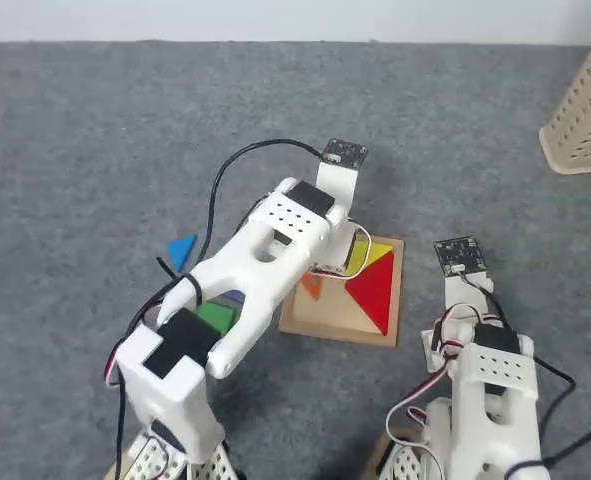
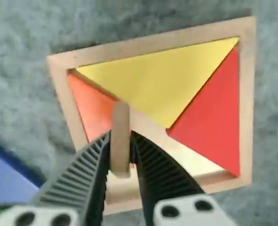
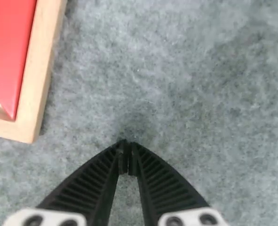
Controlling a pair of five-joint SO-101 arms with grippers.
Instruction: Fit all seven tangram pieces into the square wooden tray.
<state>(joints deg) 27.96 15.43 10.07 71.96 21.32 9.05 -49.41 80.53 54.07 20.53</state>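
1. Blue triangle (image 1: 182, 250): flat on the grey bench, well apart from the tray (image 2: 153, 43), on its left.
2. Green piece (image 1: 215, 315) and purple piece (image 1: 234, 297): side by side under the left arm, nearer the tray than the blue triangle, not yet placed.
3. Left tool (image 2: 120, 141): over the tray's left half, pinched firmly on a tan piece (image 2: 120, 117). The piece stands on edge, its long axis running along the fingers toward the tray's middle. Bare tray floor lies directly beneath and just right of it, so the coming move likely turns on tipping the piece flat into that gap.
4. Orange piece (image 2: 91, 110): seated in the tray's left corner, just beside the held piece.
5. Yellow triangle (image 2: 162, 80) and red triangle (image 2: 214, 122): seated in the tray, edges meeting.
6. Right tool (image 3: 128, 153): fingers pressed together, holding nothing, over bare bench just off the tray's right side; it is the farther arm from the gap.
7. Slatted basket (image 1: 580, 100): far right of the tray.
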